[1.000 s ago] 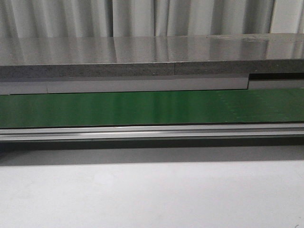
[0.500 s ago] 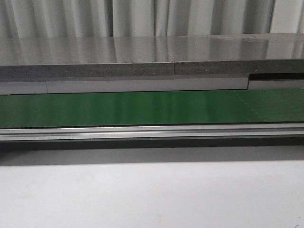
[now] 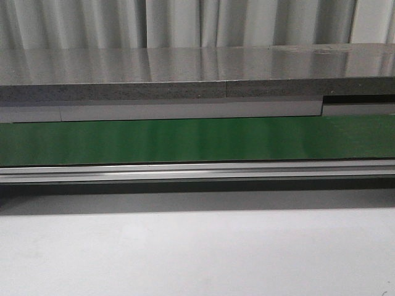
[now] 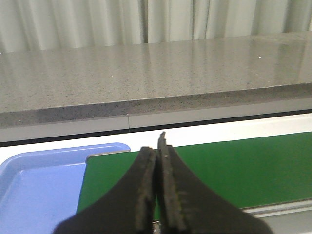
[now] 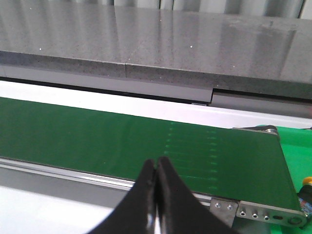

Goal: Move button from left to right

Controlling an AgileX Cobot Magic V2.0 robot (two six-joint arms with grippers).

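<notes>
The left black two-finger gripper (image 4: 157, 146) is clenched on nothing, its pads pressed together over the flat green conveyor belt (image 4: 234, 168) beside a light blue plastic tray (image 4: 34, 187). The right black gripper (image 5: 156, 168) is likewise clamped empty above the belt's end, and at the lower right edge of the right wrist frame a sliver of yellow and black, probably the yellow-capped black button (image 5: 307, 187), lies past the belt's end. No writing or label is readable anywhere

Glossy green belt (image 3: 197, 140), speckled stone-like counter (image 3: 185, 74).
</notes>
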